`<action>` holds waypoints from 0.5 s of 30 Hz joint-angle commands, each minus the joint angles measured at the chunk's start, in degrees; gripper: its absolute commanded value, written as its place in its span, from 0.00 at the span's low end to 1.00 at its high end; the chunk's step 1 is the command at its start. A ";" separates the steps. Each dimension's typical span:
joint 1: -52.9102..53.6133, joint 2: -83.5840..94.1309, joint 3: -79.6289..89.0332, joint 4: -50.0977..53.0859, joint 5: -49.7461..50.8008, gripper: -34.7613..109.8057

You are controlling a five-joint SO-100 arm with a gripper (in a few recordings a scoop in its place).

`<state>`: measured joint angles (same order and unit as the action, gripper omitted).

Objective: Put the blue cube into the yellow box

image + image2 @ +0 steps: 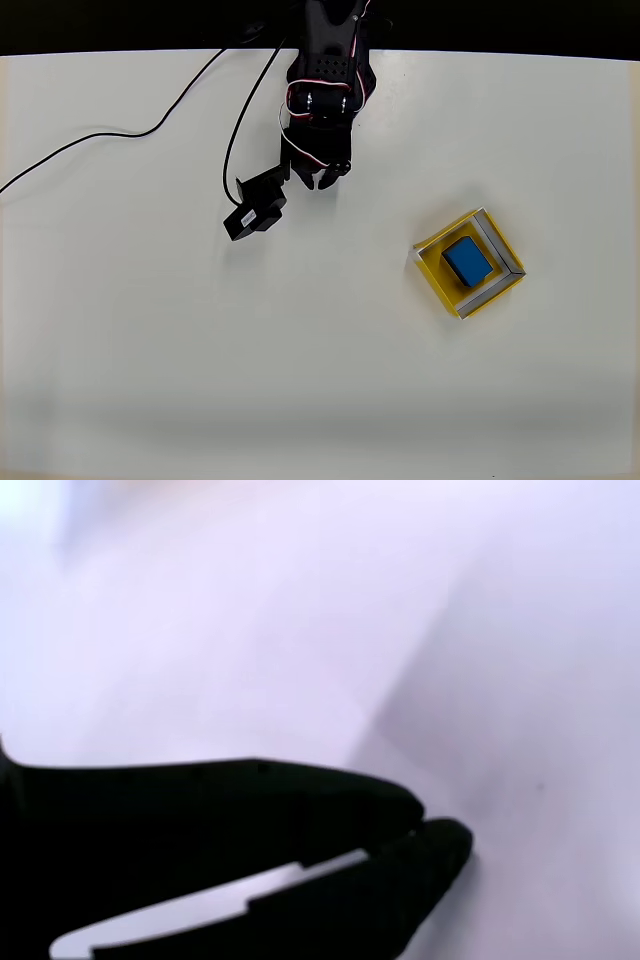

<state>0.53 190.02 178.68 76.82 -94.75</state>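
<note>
The blue cube [467, 260] lies inside the yellow box [438, 272], a shallow tray with pale rim edges, at the right of the table in the overhead view. My black gripper [318, 178] hangs near the table's back edge, far to the left of the box, with nothing in it. In the wrist view the two black fingers [300, 810] meet at their tips over blurred white table, so the gripper [425, 830] is shut and empty.
My small black wrist camera, with its cable, is mounted on the left of the gripper. Black cables [120, 135] run across the back left of the white table [300, 380]. The table's dark back edge is at the top.
</note>
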 commanded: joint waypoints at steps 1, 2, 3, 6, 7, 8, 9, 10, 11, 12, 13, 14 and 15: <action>1.58 1.58 1.58 1.05 0.00 0.24; 1.67 1.58 1.58 1.05 0.70 0.24; 1.67 1.58 1.58 1.05 1.76 0.24; 1.58 1.58 1.58 1.05 2.55 0.24; 1.58 1.58 1.58 1.05 2.55 0.24; 1.58 1.41 1.58 0.97 2.55 0.24; 1.58 1.41 1.58 0.97 2.55 0.24; 1.58 1.41 1.58 0.97 2.55 0.24; 1.58 1.41 1.58 0.97 2.55 0.24; 1.58 1.41 1.58 0.97 2.55 0.24; 1.58 1.41 1.58 0.97 2.55 0.24; 1.58 1.41 1.58 0.97 2.55 0.24; 1.58 1.41 1.58 0.97 2.55 0.24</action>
<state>1.32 190.02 178.68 76.90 -92.11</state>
